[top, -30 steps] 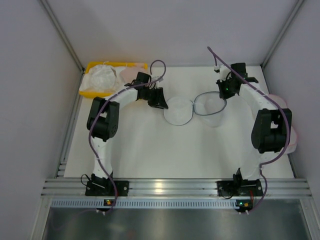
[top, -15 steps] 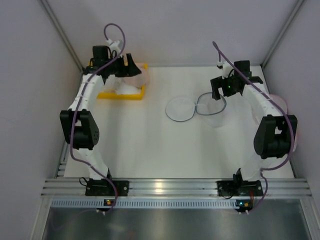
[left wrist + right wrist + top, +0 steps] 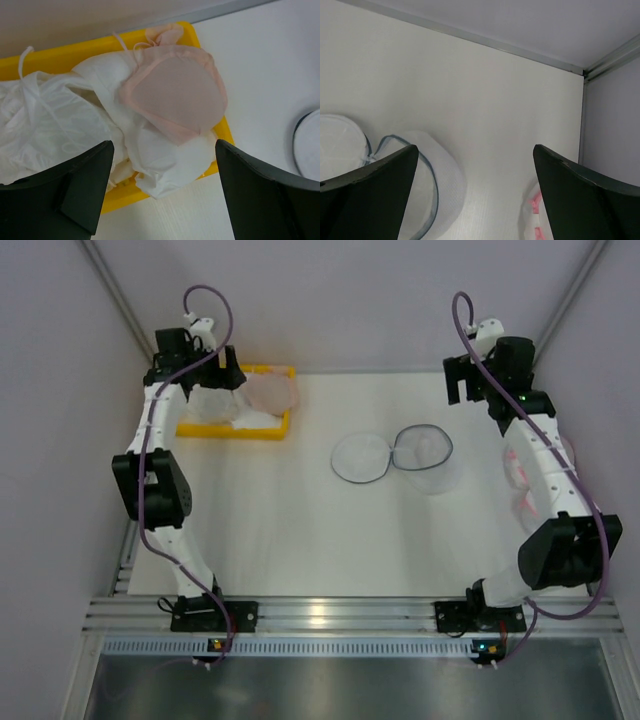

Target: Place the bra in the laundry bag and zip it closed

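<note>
White worktop point(image 3: 300, 530) carries the round white mesh laundry bag with a dark grey zipper rim point(image 3: 423, 450), unzipped mid-surface, well apart from the soft pale pink padded bra point(image 3: 172, 97) lying on lumpy white garments point(image 3: 55, 120) in a yellow plastic tray point(image 3: 65, 56). A pinch there could drag a white garment along, since they touch. Both the left gripper point(image 3: 163, 147), above the tray, and the right gripper point(image 3: 475, 150) are spread wide and empty.
</note>
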